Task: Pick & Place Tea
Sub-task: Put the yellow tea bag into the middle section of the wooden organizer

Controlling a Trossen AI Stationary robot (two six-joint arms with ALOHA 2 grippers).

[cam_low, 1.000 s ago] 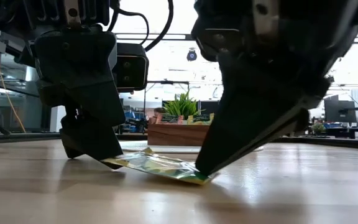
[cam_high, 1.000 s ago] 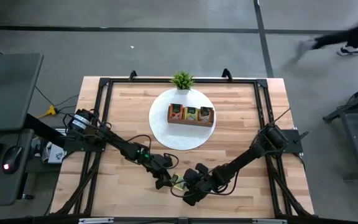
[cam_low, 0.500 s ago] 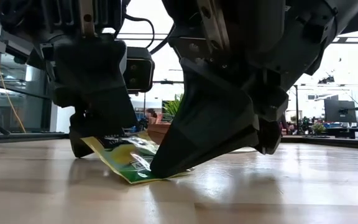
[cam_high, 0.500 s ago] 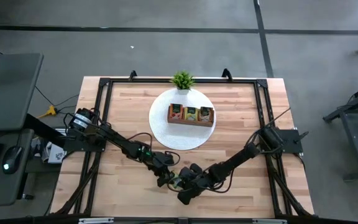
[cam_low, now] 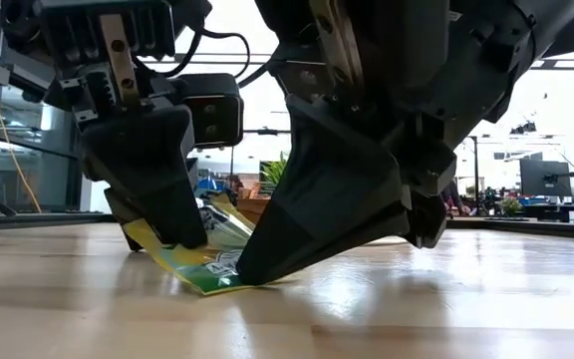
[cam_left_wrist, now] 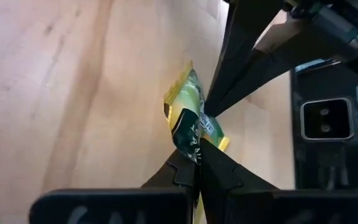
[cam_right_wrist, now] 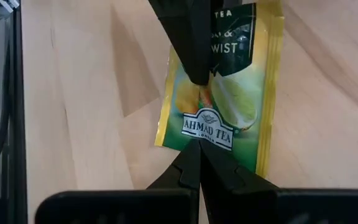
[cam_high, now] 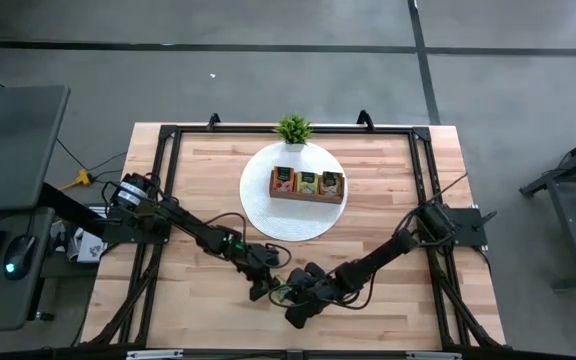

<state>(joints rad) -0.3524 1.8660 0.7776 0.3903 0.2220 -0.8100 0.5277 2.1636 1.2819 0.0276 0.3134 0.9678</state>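
Note:
One green-and-yellow tea sachet (cam_high: 281, 293) stands tilted near the table's near edge, between my two grippers. My left gripper (cam_left_wrist: 196, 163) is shut on the sachet's raised end. My right gripper (cam_right_wrist: 198, 144) is shut, with its tip on the sachet's low end. In the low view the left gripper (cam_low: 182, 242) is at the left and the right gripper (cam_low: 245, 275) beside it. More tea sachets stand in the brown wooden tray (cam_high: 308, 197) at the table's far middle. My left gripper pinches the sachet's raised, dark-labelled end (cam_left_wrist: 190, 138) between its two fingers, slanting down from the table's left. The sachet bends there and leans up off the wood. My right gripper presses its shut fingertips (cam_right_wrist: 191, 163) on the sachet's low end (cam_right_wrist: 207, 132), slanting down from the table's right. That end (cam_low: 217, 284) lies on the table.
The tray sits on a round white mat (cam_high: 258, 215), with a small green plant (cam_high: 293, 128) behind it. A black frame (cam_high: 168, 135) runs round the tabletop. Bare wood (cam_high: 388, 200) lies to either side of the mat.
My right gripper has gone toward the table's left, pushing the sachet's low end toward my left gripper. The sachet, almost flat before, has tipped up, its left end risen and its right end still on the wood. My left gripper has shut on the raised end.

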